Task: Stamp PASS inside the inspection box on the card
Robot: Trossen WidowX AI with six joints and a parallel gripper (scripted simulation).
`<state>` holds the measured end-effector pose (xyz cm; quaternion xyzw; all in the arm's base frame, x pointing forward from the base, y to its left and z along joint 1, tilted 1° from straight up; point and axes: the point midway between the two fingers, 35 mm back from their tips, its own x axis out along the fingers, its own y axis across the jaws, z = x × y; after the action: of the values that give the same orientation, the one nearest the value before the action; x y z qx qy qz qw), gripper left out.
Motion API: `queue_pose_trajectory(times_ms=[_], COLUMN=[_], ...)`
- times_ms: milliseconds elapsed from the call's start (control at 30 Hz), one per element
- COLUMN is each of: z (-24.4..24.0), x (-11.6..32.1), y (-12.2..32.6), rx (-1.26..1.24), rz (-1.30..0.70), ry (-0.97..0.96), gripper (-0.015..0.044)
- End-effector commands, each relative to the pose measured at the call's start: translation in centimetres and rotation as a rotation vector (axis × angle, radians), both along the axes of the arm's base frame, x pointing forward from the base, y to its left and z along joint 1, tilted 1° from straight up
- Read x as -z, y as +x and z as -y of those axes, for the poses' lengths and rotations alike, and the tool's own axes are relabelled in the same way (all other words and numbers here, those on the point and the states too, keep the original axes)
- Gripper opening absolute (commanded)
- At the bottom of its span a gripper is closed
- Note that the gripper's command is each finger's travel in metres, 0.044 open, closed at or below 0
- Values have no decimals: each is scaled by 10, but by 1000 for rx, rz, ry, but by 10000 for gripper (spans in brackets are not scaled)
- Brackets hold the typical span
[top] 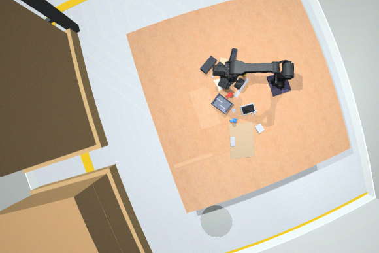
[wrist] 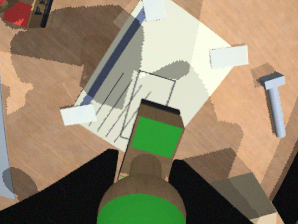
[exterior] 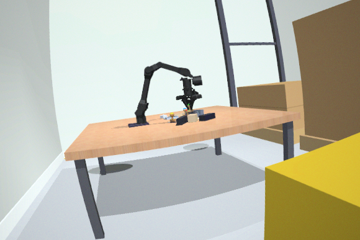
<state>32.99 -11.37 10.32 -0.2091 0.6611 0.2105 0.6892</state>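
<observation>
Gripping the wooden PASS stamp (exterior: 188,106) (wrist: 157,136), green on its knob and upper face, firmly between the jaws (top: 231,78) (exterior: 189,108). Holding it over the pale card (top: 217,83) (wrist: 200,97), with its dark front edge overlapping the outlined inspection box (wrist: 153,89) in the wrist view. Being unable to tell whether the stamp's underside is touching the paper.

Seeing the card lying flat on the worktop (top: 163,66) (exterior: 124,137), bearing a blue stripe and thin slanting lines, with white tabs (wrist: 154,9) (wrist: 228,56) (wrist: 78,114) sitting along its edges. Seeing a grey bolt-shaped piece (wrist: 276,106) lying just beside it, and part of a red-marked stamp (wrist: 18,15) showing at the picture's upper left.

Looking from above, finding the dark pad with its pale rim (top: 248,109) lying apart from the card, near a grey tray (top: 222,103). Spotting a blue-topped piece (top: 233,120) standing beside the tan sheet (top: 242,141), and a small white block (top: 259,128) lying near that sheet. Noticing, in the exterior view, a yellow-knobbed stamp (exterior: 172,116) standing near a tan block (exterior: 192,118), and a dark block (exterior: 207,116) lying at the other side.
</observation>
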Motion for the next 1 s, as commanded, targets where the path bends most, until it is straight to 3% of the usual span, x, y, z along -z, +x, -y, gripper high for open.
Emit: queue_pose_trajectory(times_ms=[0,967], z=[-1,-1], x=[4,23], y=[0,1], rx=[-4,-4], rz=[1,3], ry=[5,7], gripper=[0,0])
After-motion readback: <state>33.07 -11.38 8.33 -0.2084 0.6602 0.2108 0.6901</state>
